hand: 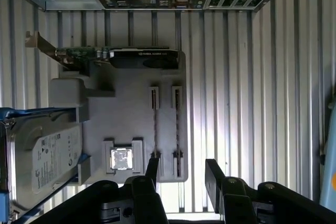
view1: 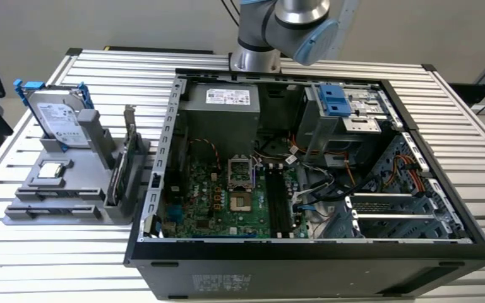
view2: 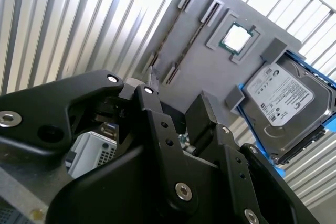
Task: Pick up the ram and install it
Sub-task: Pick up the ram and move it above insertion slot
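Note:
The ram (hand: 155, 127) is a thin dark stick standing on edge between two grey end brackets of the grey holder plate (hand: 134, 114). A second, like stick (hand: 177, 129) stands parallel beside it. In the second wrist view the same sticks (view2: 170, 32) run across the plate (view2: 210, 72). My gripper (hand: 182, 174) hangs high above the plate's ram end, open, with nothing between its black fingers (hand: 152, 169). Its fingers (view2: 202, 108) are well clear of the sticks. The black memory slots (view1: 280, 202) lie on the motherboard inside the open computer case (view1: 310, 249).
On the holder plate (view1: 23, 214) stand a silver hard drive with blue rails (view1: 57, 120), a processor chip (view1: 50, 169) and an upright card with a metal bracket (view1: 123, 167). The case sits on a ribbed metal table (view1: 48, 265), at the exterior view's right of the plate.

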Available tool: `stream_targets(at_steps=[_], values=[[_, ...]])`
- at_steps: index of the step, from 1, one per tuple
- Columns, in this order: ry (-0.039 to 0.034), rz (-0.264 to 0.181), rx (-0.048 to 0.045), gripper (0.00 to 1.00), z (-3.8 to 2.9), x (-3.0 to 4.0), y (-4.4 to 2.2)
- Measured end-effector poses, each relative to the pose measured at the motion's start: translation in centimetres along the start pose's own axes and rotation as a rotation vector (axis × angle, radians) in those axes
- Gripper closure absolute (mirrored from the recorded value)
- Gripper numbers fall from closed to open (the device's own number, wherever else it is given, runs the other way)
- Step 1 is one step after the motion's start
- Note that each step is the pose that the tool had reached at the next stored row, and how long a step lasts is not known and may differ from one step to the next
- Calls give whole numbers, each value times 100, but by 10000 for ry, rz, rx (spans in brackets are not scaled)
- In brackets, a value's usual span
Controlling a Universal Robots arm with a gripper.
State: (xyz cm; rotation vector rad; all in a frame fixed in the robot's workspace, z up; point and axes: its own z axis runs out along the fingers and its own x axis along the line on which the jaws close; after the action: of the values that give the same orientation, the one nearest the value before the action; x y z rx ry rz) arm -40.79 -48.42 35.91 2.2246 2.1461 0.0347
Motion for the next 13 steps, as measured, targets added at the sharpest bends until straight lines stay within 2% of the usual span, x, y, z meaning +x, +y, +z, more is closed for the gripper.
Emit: stream_targets(at_steps=[13], values=[[1, -24, 0, 0, 75, 2, -3]])
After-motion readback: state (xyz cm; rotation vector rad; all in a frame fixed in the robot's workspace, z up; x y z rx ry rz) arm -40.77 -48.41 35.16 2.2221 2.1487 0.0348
